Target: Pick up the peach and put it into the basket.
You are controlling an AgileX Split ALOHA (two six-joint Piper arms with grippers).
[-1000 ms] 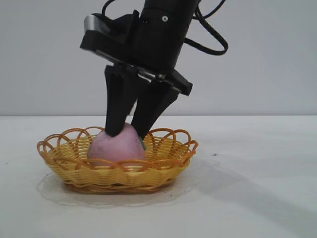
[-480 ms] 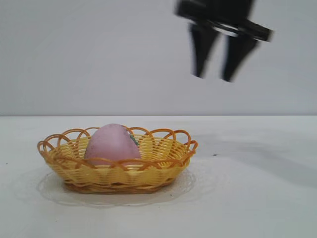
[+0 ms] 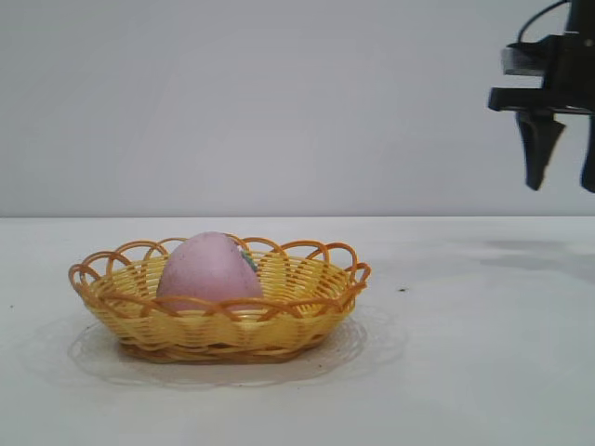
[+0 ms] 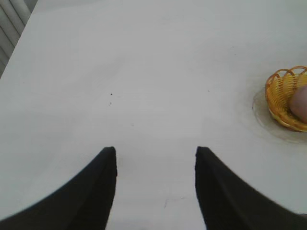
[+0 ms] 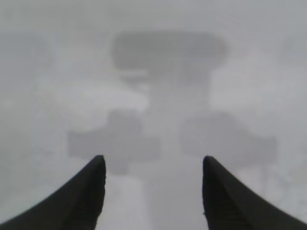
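Pink, the peach (image 3: 209,272) sits inside the basket (image 3: 307,311), toward its left end. My right gripper (image 3: 562,163) hangs high near the table's (image 3: 465,372) right edge, fingers apart, holding nothing; my left gripper (image 4: 156,191) is spread over bare tabletop.

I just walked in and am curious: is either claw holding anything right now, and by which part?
Nothing is held. The peach lies in the basket; the right gripper hangs open and empty, high off to the side. The left gripper is open too.
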